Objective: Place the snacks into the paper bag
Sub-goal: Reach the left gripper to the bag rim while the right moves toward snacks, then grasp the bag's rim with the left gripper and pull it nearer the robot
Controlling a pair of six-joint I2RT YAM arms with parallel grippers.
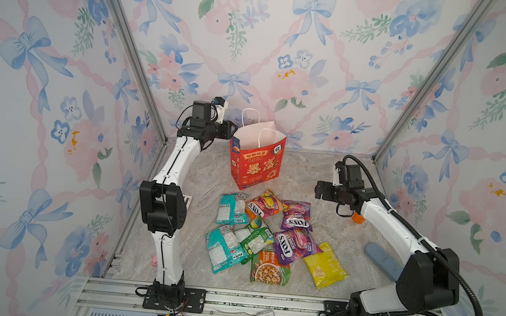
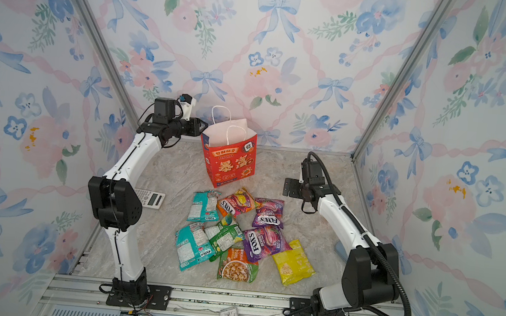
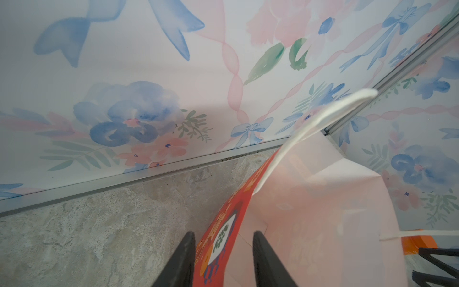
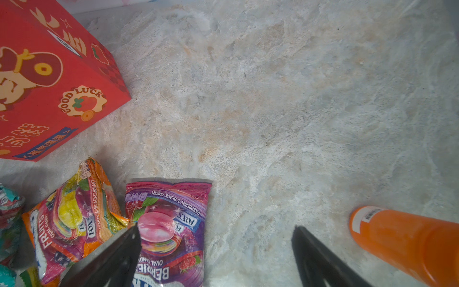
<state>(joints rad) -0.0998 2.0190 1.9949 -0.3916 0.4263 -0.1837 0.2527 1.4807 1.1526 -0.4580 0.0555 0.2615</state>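
While the snacks (image 1: 270,232) all lie heaped on the table (image 1: 322,171) before the upright bag (image 1: 257,162), none packed that we can see, our left gripper (image 3: 223,233) straddles the bag's rim, jaws apart, and our right gripper (image 4: 216,227) gapes near them.

Red paper bag (image 1: 256,162), white cord handles; upright, mouth open, rear of table (image 1: 322,177); snacks (image 1: 294,245): foil packets, teal, purple, green, yellow, orange; flat, overlapping cluster near bag.

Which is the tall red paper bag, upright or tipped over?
Upright: the tall red paper bag stands on its base, its white-lined mouth open upward.
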